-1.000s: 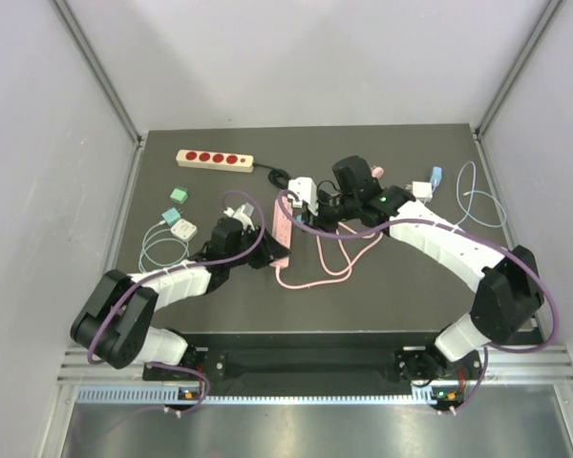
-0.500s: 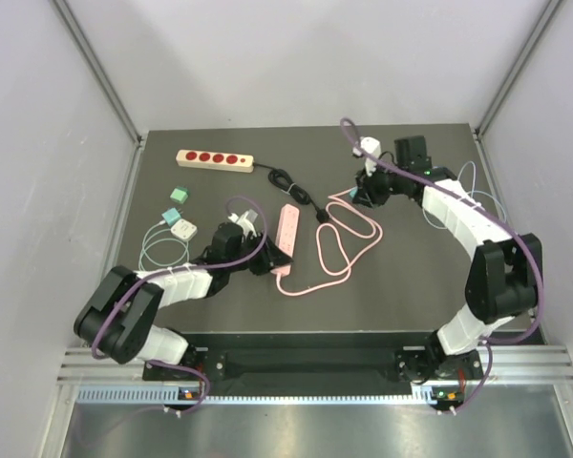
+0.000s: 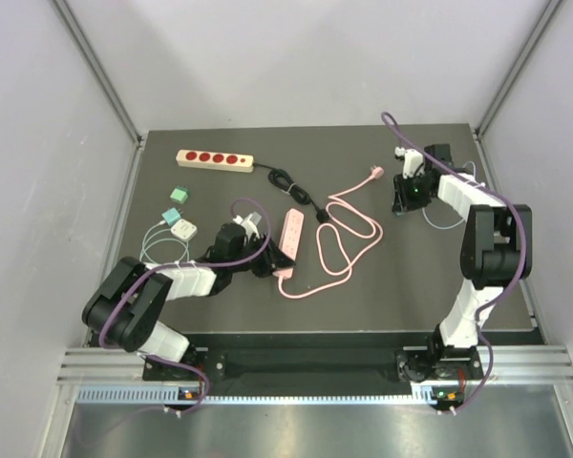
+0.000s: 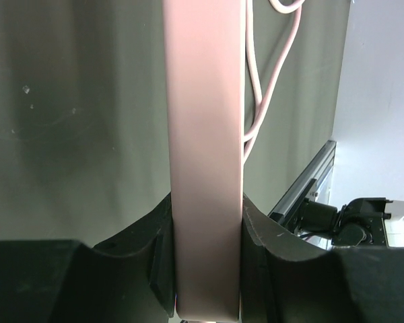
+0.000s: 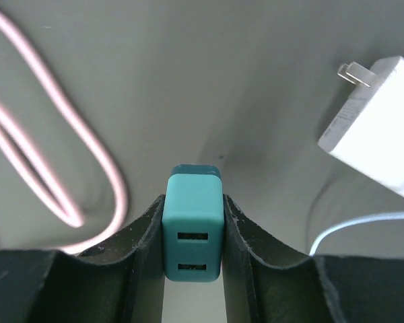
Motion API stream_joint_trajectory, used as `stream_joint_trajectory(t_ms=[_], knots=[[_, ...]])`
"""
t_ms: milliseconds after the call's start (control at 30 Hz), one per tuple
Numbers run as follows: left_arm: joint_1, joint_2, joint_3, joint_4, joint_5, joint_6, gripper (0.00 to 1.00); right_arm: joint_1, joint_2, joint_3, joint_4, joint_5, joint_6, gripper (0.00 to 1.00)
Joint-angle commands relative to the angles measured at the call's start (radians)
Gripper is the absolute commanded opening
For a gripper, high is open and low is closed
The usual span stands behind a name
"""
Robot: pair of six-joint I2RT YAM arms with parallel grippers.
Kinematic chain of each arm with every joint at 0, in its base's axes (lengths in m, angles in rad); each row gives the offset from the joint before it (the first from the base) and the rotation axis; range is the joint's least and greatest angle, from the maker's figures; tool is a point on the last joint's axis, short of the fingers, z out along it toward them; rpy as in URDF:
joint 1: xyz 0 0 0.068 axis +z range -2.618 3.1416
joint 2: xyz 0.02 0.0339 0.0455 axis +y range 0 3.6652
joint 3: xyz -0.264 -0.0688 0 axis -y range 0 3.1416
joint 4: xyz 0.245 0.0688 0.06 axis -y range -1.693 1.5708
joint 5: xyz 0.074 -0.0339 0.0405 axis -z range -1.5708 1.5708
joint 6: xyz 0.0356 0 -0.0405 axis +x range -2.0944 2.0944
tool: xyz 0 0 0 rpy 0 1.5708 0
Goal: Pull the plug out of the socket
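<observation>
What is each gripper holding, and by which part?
Left gripper: pink power strip, across its sides near one end. Right gripper: teal USB plug, across its sides.

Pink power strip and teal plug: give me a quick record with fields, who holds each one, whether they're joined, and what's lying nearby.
pink power strip: held up off the table, near end clamped by the left claw
teal plug: gripped in the right claw, two USB ports facing the wrist camera
joined: no, the plug is far to the right of the strip, well apart
near the plug: white charger with prongs showing, loops of pink cable
plug touching table: cannot tell
</observation>
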Motion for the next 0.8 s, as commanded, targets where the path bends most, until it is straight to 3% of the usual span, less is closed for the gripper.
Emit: stream_joint_trajectory(t_ms=[0,233,467,767], knots=[[0.0,-0.003,0.04,0.102,0.022,0.004,0.0,-0.046,0.026,0.074,-0.018,0.05,-0.017,0.02],[0.0,0.005,0.039,0.117,0.031,-0.002,0.0,-0.129,0.09,0.093,-0.029,0.059,-0.023,0.16],[0.0,0.041,0.063,0.13,0.053,-0.002,0.0,-0.191,0.098,0.108,-0.043,0.053,-0.037,0.53],[0.0,0.121,0.097,0.157,0.109,-0.004,0.01,-0.234,0.012,0.145,-0.075,-0.003,-0.098,0.83]])
